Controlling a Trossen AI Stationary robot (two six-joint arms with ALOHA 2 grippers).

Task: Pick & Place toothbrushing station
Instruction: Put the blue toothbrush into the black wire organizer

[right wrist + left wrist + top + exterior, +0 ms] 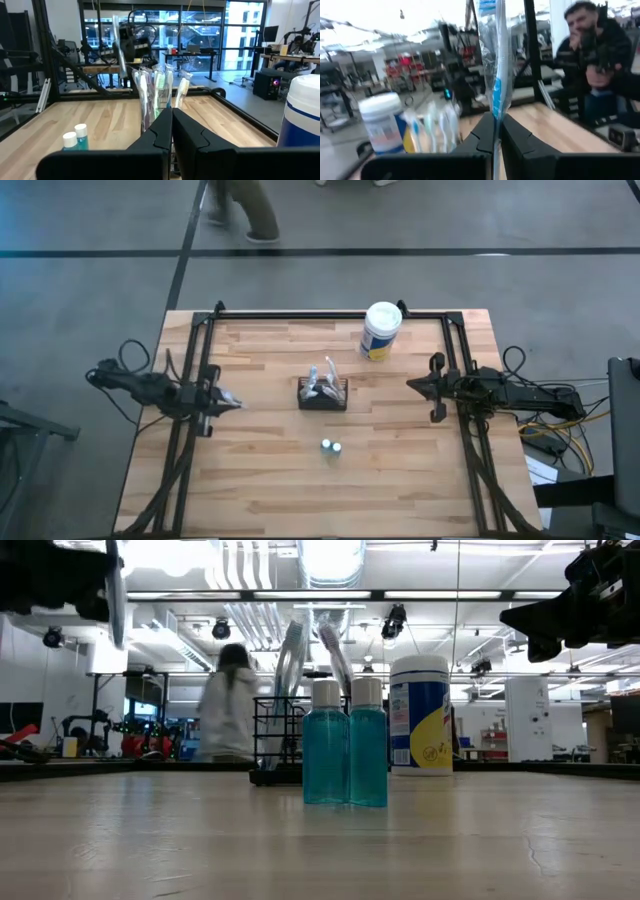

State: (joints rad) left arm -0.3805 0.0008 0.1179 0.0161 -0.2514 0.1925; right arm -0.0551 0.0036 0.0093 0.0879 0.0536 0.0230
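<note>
The toothbrushing station, a small black mesh caddy (322,394), stands on its base at the middle of the wooden table and holds several wrapped toothbrushes (155,87). It also shows in the low view (272,740). My left gripper (222,400) is left of the caddy, above the table, and is shut on one clear-wrapped toothbrush (495,75). My right gripper (412,385) is right of the caddy, raised, shut and empty; its fingers (162,127) point at the caddy. My left gripper pinches the wrapped toothbrush between its two fingers at the wrapper's lower part (495,111). The fingers are level and come from the table's left side. The toothbrush stands up from the fingers, lifted clear of the table.
A white canister with a yellow-blue label (381,330) stands behind the caddy toward the far right. Two small teal bottles (331,447) stand side by side in front of the caddy. Black frame rails (300,314) edge the table. A person (592,55) is beyond the table.
</note>
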